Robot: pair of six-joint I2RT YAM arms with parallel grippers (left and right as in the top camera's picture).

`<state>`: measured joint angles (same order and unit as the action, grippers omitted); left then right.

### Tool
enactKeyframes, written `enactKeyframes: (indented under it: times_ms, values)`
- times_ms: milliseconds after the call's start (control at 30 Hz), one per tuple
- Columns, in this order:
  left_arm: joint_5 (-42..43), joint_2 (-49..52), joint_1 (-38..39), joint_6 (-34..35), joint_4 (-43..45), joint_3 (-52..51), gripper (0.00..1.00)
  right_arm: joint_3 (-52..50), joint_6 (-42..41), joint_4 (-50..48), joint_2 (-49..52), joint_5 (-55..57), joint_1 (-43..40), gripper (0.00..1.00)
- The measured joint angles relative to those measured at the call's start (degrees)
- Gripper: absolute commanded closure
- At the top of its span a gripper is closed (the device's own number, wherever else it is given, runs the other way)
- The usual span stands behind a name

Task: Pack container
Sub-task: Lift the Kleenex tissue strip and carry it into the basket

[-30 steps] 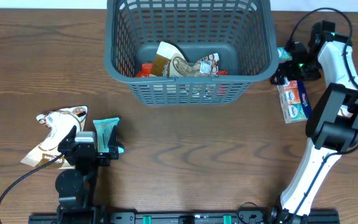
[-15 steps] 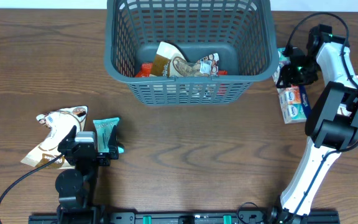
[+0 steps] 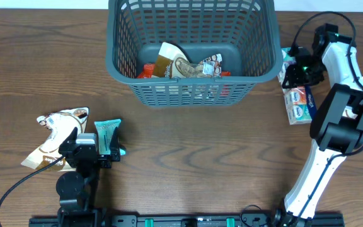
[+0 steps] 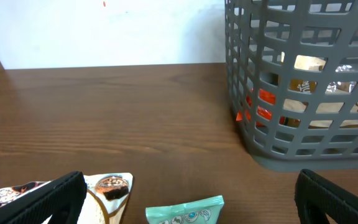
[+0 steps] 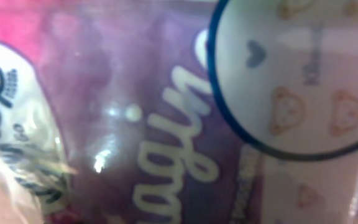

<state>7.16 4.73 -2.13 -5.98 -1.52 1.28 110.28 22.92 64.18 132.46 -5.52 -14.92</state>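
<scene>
**A:** Overhead first. Where is the basket (image 3: pixel 257 63) sitting?
**B:** It is standing at the far middle of the table (image 3: pixel 200 145), holding several snacks (image 3: pixel 181 66). The left gripper (image 3: pixel 109 150) is hovering at a teal packet (image 3: pixel 108 131), beside a brown packet (image 3: pixel 58 126). The right gripper (image 3: pixel 293 70) is down just right of the basket, gripping a side packet (image 3: pixel 298 104).
**A:** Left wrist?
**B:** Its fingers (image 4: pixel 39 202) are standing wide apart, gripping nothing, with the basket ahead on the right.
**A:** Right wrist?
**B:** A blurred purple wrapper (image 5: pixel 166 137) is filling everything, so I cannot tell that gripper's spread.
</scene>
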Motion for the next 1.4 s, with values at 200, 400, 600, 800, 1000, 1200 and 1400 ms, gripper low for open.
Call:
enactKeyframes:
  times_ms: [200,400,600,800,1000,1200,1400]
  values:
    - [0.00,0.00,0.00,0.00,0.00,0.00,0.01,4.83,-1.20,-0.42,-10.40,0.15,0.02,0.99]
    - [0.00,0.00,0.00,0.00,0.00,0.00,0.02,9.88,-1.57,-2.73,-25.59,-0.04,1.62,0.99]
    - [0.00,0.00,0.00,0.00,0.00,0.00,0.01,10.73,2.19,-9.27,-35.06,-1.77,10.23,0.99]
    - [0.00,0.00,0.00,0.00,0.00,0.00,0.01,10.73,15.96,-9.16,-37.62,-6.14,23.10,0.99]
    - [0.00,0.00,0.00,0.00,0.00,0.00,0.01,10.73,33.81,-0.94,-36.24,-10.32,33.35,0.99]
    - [0.00,0.00,0.00,0.00,0.00,0.00,0.02,10.73,44.48,1.86,-31.56,-10.80,35.91,0.99]
    - [0.00,0.00,0.00,0.00,0.00,0.00,0.01,10.73,48.26,-1.07,-24.13,-10.38,35.08,0.99]
